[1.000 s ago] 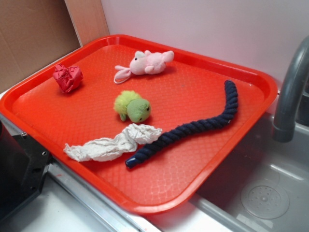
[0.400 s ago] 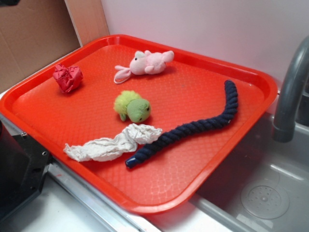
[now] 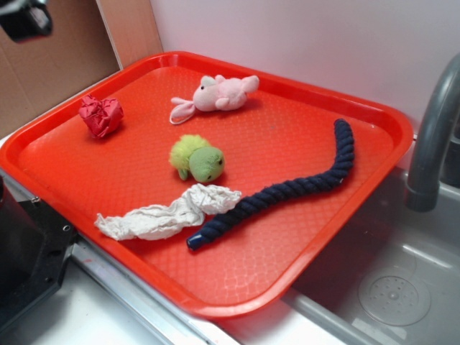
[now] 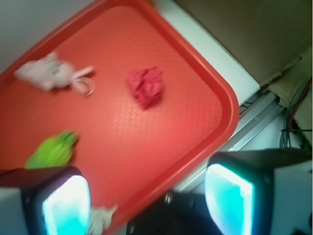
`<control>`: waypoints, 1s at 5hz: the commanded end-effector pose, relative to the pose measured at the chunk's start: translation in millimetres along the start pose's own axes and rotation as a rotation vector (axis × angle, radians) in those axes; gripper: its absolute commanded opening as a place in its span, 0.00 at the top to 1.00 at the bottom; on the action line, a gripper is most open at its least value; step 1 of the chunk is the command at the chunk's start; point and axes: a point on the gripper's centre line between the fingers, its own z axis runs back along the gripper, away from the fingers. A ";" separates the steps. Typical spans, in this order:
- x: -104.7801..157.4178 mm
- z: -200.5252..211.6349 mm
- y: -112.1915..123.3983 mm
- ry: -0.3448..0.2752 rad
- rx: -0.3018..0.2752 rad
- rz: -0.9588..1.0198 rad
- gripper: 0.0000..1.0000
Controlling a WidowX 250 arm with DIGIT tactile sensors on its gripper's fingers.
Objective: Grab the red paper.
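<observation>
Red paper (image 3: 100,116) sits crumpled near the far left corner of the orange-red tray (image 3: 302,280), apart from the pink plush (image 3: 215,95) and green plush (image 3: 197,158). Hand (image 4: 146,196) high above the tray's edge, fingers (image 4: 66,203) spread wide, grasping nothing, paper visible between them, well ahead.

Tray (image 3: 302,129): glossy plastic, fine pebbled texture. Red paper (image 3: 100,116): matt, crumpled. Rope (image 3: 287,190): twisted fibre. Cloth (image 3: 169,213): wrinkled. Toys at 12 o'clock: plush. Sink (image 3: 402,287): grey plastic.

Exterior views tray (image 3: 374,115) obliquely; wrist looks down, sharing it.
</observation>
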 end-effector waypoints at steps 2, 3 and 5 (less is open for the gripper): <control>61.4 -95.7 8.7 -0.103 -0.048 0.144 0.00; 65.5 -119.4 8.8 -0.099 0.003 0.125 0.00; 57.3 -148.3 3.5 -0.026 -0.058 0.038 0.00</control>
